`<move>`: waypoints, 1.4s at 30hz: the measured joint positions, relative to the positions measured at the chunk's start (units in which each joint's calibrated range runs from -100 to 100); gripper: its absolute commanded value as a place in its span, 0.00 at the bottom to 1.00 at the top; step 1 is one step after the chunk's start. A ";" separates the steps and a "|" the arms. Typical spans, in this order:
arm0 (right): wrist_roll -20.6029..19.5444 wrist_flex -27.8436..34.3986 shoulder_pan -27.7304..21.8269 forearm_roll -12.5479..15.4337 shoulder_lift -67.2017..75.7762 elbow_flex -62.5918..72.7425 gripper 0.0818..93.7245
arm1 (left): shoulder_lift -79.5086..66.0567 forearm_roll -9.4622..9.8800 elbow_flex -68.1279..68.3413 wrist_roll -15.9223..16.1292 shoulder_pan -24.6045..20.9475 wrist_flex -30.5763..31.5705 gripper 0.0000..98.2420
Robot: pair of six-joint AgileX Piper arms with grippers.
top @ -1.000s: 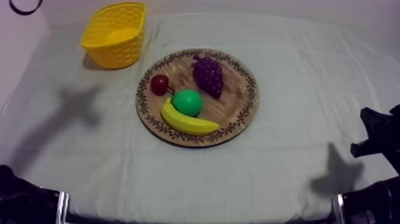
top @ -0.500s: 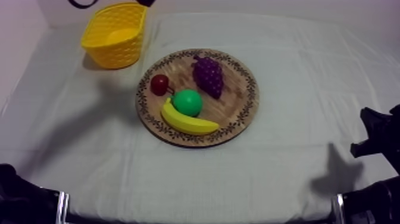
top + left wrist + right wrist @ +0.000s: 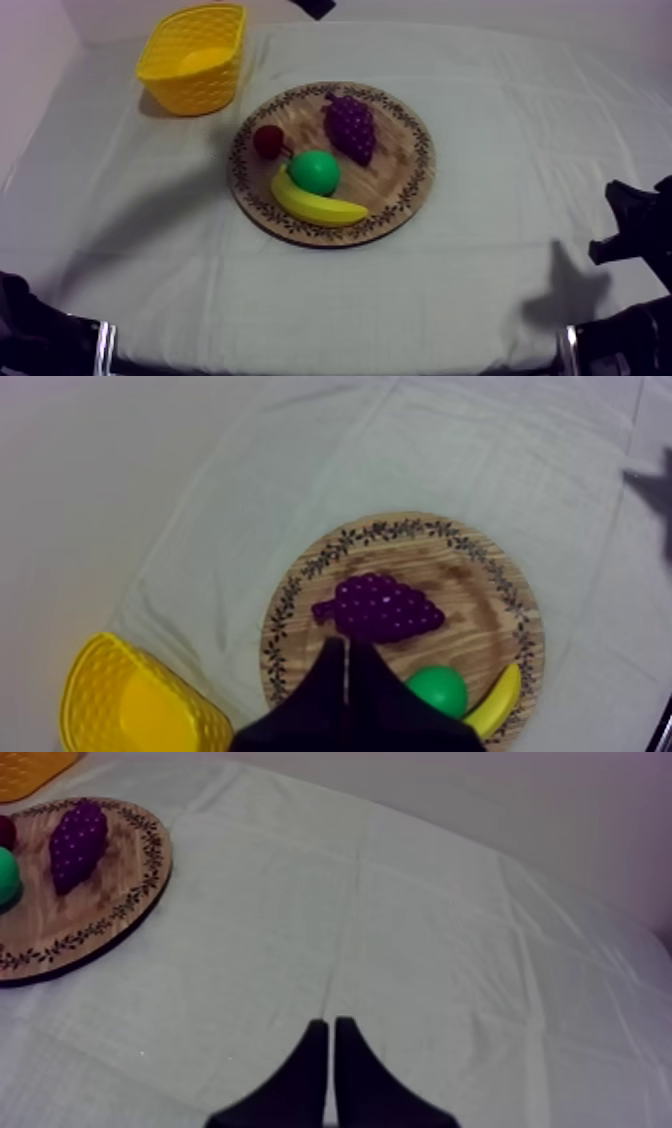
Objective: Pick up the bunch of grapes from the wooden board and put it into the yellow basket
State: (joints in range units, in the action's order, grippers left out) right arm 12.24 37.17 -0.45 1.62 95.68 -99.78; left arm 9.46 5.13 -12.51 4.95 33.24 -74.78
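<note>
The purple bunch of grapes (image 3: 350, 128) lies on the far right part of the round wooden board (image 3: 400, 195). The yellow basket (image 3: 190, 55) stands at the table's far left. My left gripper (image 3: 346, 646) hangs high over the board with its fingers together as a narrow wedge, tips just short of the grapes (image 3: 380, 606), basket (image 3: 130, 701) off to one side. A black part of the left arm (image 3: 315, 8) pokes in beyond the board. My right gripper (image 3: 330, 1027) is shut on nothing over bare cloth, far from the board (image 3: 100, 912) and grapes (image 3: 78, 842).
Also on the board are a small red fruit (image 3: 268, 141), a green ball (image 3: 315, 172) and a banana (image 3: 315, 203) at its near side. My right gripper (image 3: 625, 230) hangs well above the table's right edge. Bare cloth surrounds the board.
The left arm has swung right along the far edge, from over the basket toward the board; its shadow now falls by the board's left side. The right arm has not moved.
</note>
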 measured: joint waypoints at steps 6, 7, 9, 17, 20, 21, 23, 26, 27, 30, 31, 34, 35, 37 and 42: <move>0.00 0.00 0.00 0.00 0.00 0.00 0.00 | 4.69 -0.06 -5.09 -0.77 0.65 -2.05 0.00; 0.00 0.00 0.00 0.00 0.00 0.00 0.00 | 5.40 -0.01 -5.81 -0.92 0.70 -2.71 0.00; 0.00 0.00 0.00 0.00 0.00 0.00 0.00 | 7.21 0.05 -7.78 -1.23 0.77 -4.03 0.00; 0.00 0.00 0.00 0.00 0.00 0.00 0.00 | 11.69 -0.08 -11.27 -3.81 0.53 -6.02 0.00; 0.00 0.00 0.00 0.00 0.00 0.00 0.00 | 12.19 0.06 -11.42 -5.81 0.57 -6.09 0.00; 0.00 0.12 0.00 0.00 0.00 0.00 0.00 | 12.32 0.12 -11.50 -6.67 0.61 -6.09 0.00; 0.00 0.01 0.00 0.00 0.00 0.00 0.00 | 12.62 0.12 -11.66 -8.58 0.65 -6.14 0.00; 0.11 0.01 0.00 0.00 0.00 0.00 0.00 | 12.98 0.36 -11.79 -12.01 0.90 -6.43 0.00; 0.26 0.01 0.00 0.00 0.00 0.00 0.00 | 13.05 0.58 -11.81 -13.34 1.10 -6.88 0.00; 0.14 0.01 0.00 0.00 0.00 0.00 0.00 | 13.42 1.45 -11.86 -17.29 1.52 -9.39 0.00; 0.02 0.01 0.00 0.00 0.00 0.00 0.00 | 13.58 1.68 -11.86 -18.72 1.55 -10.44 0.00; -0.06 0.01 0.00 0.00 0.00 0.00 0.00 | 14.02 1.05 -11.94 -22.99 1.24 -13.63 0.00; -0.06 0.01 0.00 0.00 0.00 0.00 0.00 | 14.17 0.38 -11.94 -24.41 1.00 -14.92 0.00; -0.06 0.01 0.00 0.00 0.00 0.00 0.00 | 14.43 -0.94 -11.48 -27.02 0.52 -16.65 0.00; -0.06 0.01 0.00 0.00 0.00 0.00 0.00 | 14.66 -2.84 -10.81 -32.69 0.51 -18.48 0.00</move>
State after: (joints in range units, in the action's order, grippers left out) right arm 12.18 37.19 -0.45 1.62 95.68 -99.78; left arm 24.11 2.30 -23.33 -27.74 33.76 -93.26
